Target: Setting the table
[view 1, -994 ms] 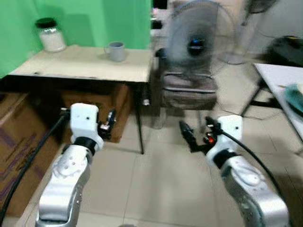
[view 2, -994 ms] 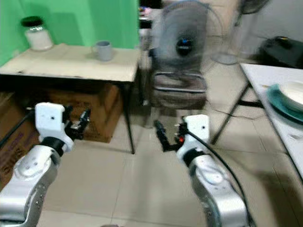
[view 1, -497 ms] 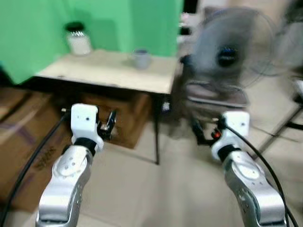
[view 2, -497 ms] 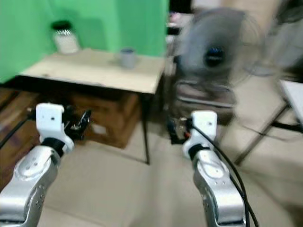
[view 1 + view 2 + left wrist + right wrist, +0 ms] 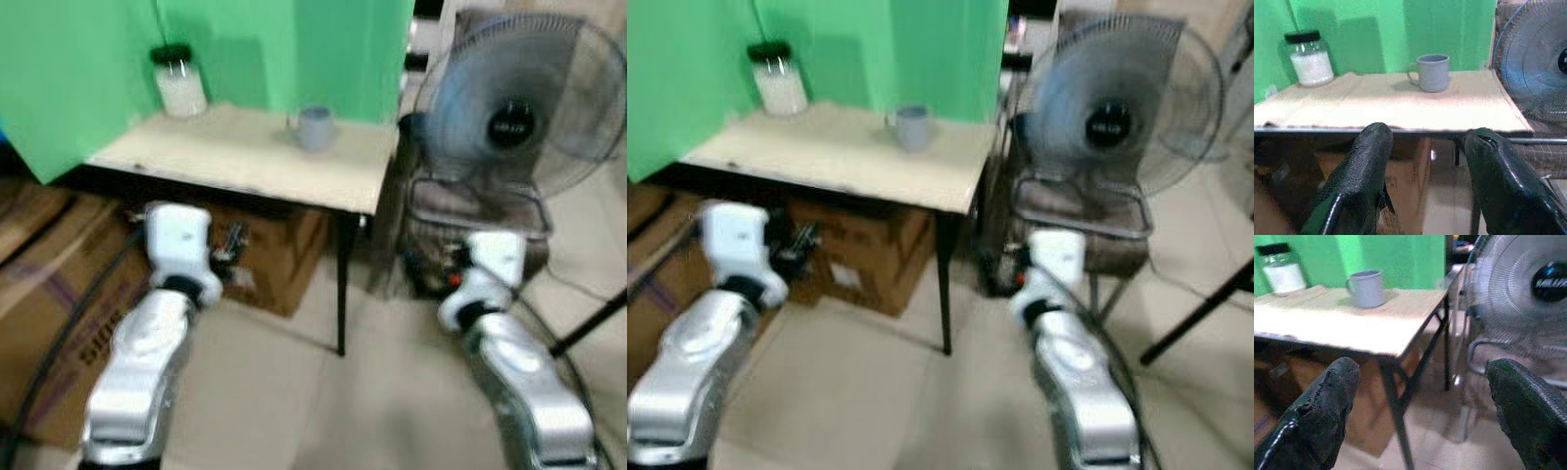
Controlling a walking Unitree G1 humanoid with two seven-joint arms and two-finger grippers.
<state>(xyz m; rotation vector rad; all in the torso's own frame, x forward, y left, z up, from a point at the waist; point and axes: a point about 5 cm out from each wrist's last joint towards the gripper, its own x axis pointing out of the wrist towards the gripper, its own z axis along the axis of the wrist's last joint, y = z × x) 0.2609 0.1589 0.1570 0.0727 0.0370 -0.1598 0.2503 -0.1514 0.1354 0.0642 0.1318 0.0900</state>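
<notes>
The surface [image 5: 245, 162] stands ahead, w/ a wall [image 5: 88, 59] behind it. On it, a jar [image 5: 178, 80] sits at the far left corner, and a mug [image 5: 314, 127] sits near the far edge, closer to the right side, well apart from the jar. Under the surface, on the floor [image 5: 284, 392], are cardboard boxes [image 5: 279, 250]; more boxes lie left of it. Right of the surface, just beside its right edge, a fan [image 5: 514, 108] stands on a chair [image 5: 475, 211]. Both arms reach fwd, below the near edge.
</notes>
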